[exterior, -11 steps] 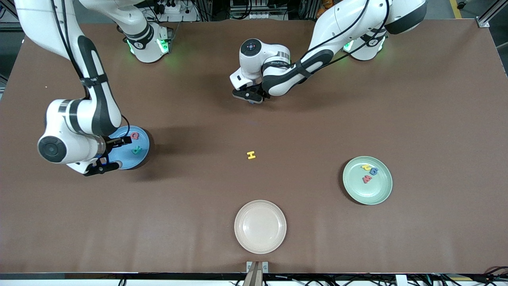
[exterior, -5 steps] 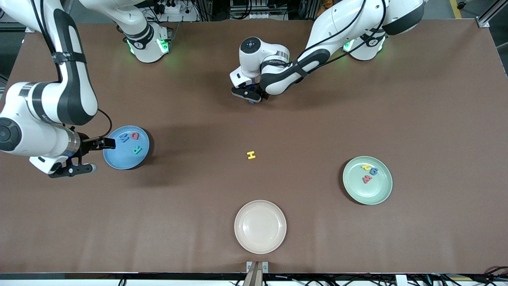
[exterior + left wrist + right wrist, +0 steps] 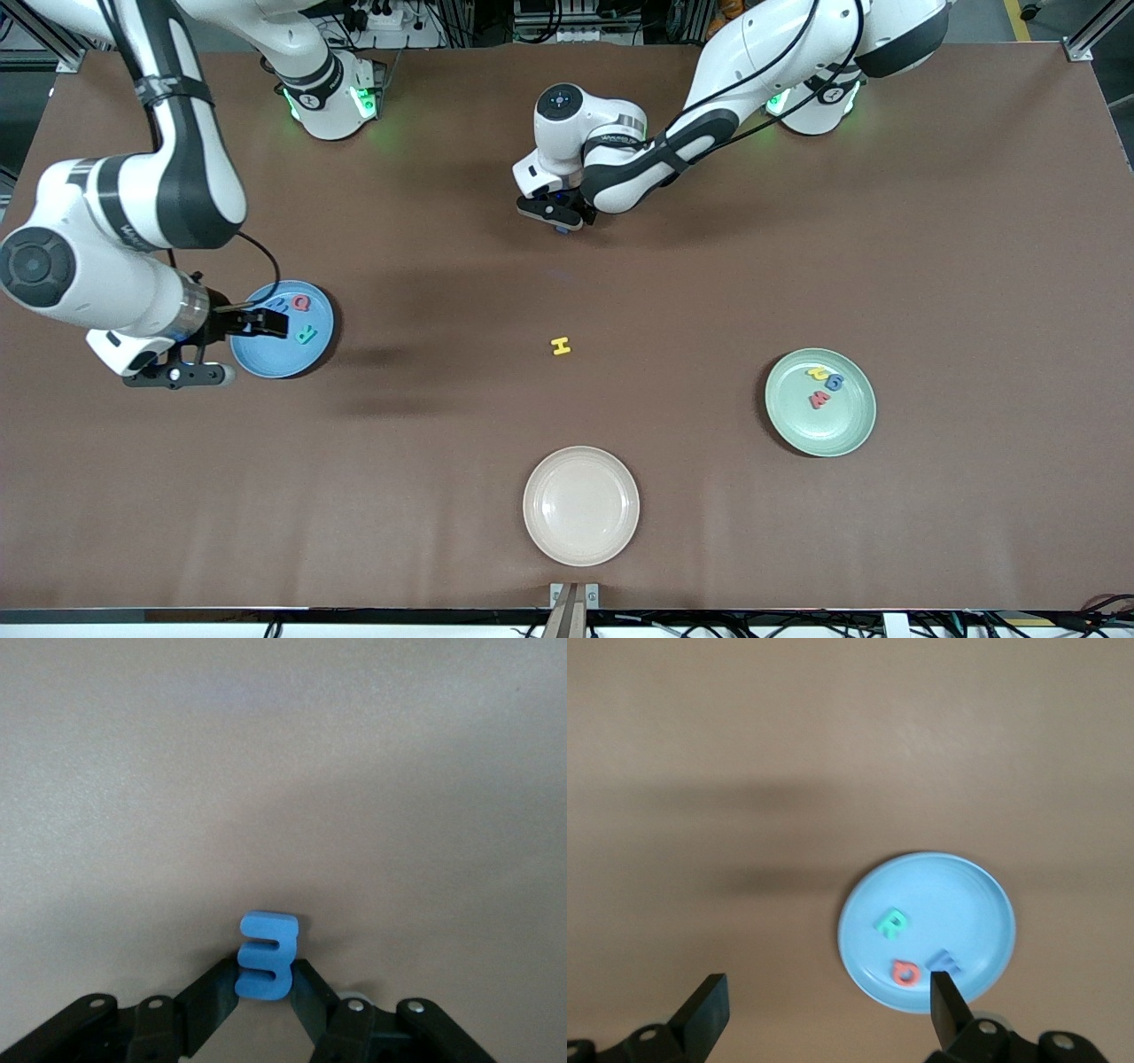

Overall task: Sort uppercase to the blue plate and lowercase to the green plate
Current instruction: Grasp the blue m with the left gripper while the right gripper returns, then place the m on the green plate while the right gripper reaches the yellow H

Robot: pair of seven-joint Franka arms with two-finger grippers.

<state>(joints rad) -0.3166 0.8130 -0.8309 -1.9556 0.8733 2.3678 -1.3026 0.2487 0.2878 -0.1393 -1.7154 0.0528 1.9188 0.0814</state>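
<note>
My left gripper (image 3: 560, 221) is low over the table near the robots' bases, shut on a blue lowercase m (image 3: 266, 955) that lies flat between its fingers. My right gripper (image 3: 248, 349) hangs open and empty over the rim of the blue plate (image 3: 275, 356). On that plate lie a red Q (image 3: 302, 303), a green R (image 3: 306, 335) and a blue M (image 3: 946, 959). A yellow uppercase H (image 3: 560, 346) lies alone mid-table. The green plate (image 3: 842, 425) holds a yellow letter (image 3: 817, 373), a blue g (image 3: 834, 382) and a red w (image 3: 819, 400).
An empty cream plate (image 3: 580, 505) sits near the table's front edge, nearer the front camera than the H. The right arm's forearm and elbow reach over the table's end beside the blue plate.
The left gripper's jaws have closed on the blue m. The right gripper drew back off the blue plate, uncovering the blue M, then drifted back over its rim.
</note>
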